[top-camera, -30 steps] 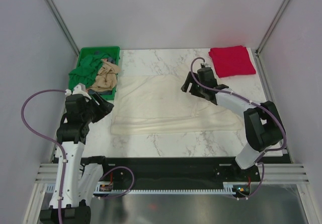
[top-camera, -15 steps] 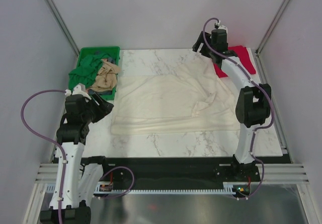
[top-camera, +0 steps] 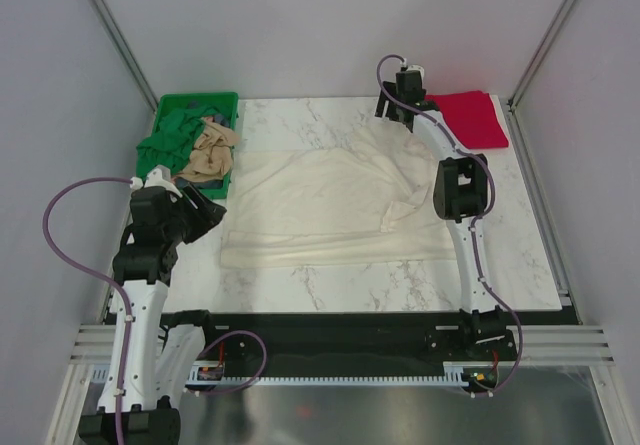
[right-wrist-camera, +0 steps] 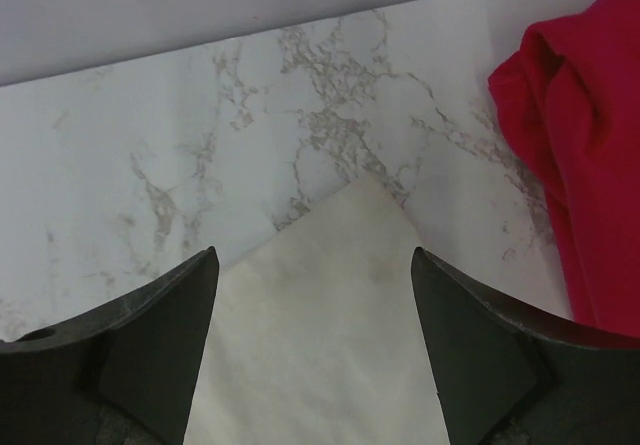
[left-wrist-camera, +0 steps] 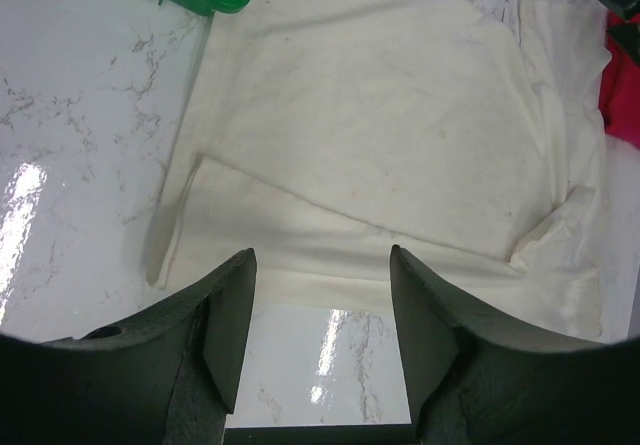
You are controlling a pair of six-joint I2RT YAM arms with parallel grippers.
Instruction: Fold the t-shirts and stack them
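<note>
Hovering jaws apart, the right gripper (right-wrist-camera: 312, 263) hangs above a far corner of the cream-white t-shirt (top-camera: 310, 205), near the red t-shirt (top-camera: 465, 120); the left gripper (left-wrist-camera: 322, 265), jaws spread, holds nothing.

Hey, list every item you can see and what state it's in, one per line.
Large cream-white cloth t-shirt: spread on the table, right side bunched, partly folded.
Bright red cloth t-shirt: folded, far right corner.
Green plastic crate: holds crumpled dark green shirt and tan shirt.
Left end effector: open, empty.
Right end effector: open, empty, over the cream shirt's corner.
</note>
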